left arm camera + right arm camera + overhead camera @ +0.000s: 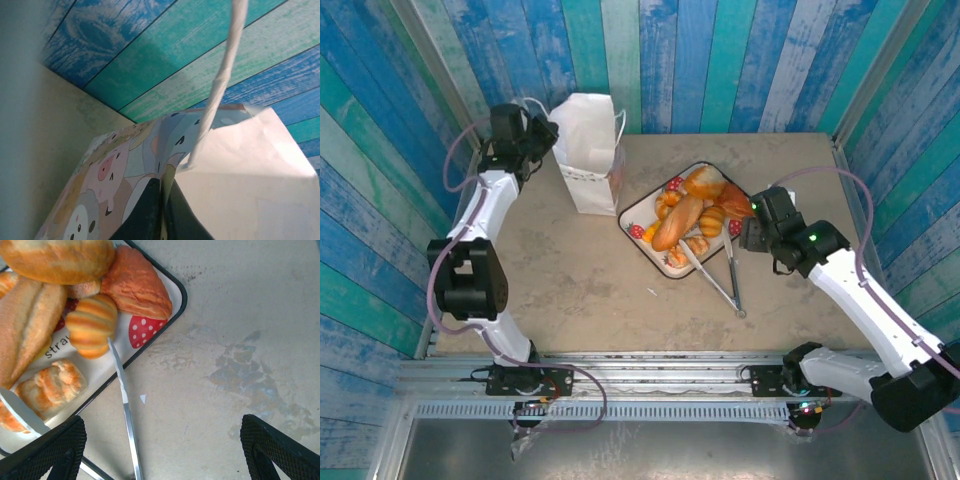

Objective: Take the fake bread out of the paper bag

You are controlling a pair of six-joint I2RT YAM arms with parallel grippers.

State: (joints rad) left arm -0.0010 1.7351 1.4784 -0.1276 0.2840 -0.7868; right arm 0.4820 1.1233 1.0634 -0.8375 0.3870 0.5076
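Now, glossy golden fake bread (678,222); left jaws seemingly tight on paper bag (585,140), right jaws wide, empty.

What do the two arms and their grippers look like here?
Both the left arm and right arm have white shells with black joints. A lilac-grey cable loops along each. The left gripper and right gripper are black; the right one's fingers show a fine cross-hatched texture. A small green light glows on the right arm.

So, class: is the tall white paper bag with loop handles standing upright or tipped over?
Upright: the white paper bag stands on its base, its loop handle rising above the rim.
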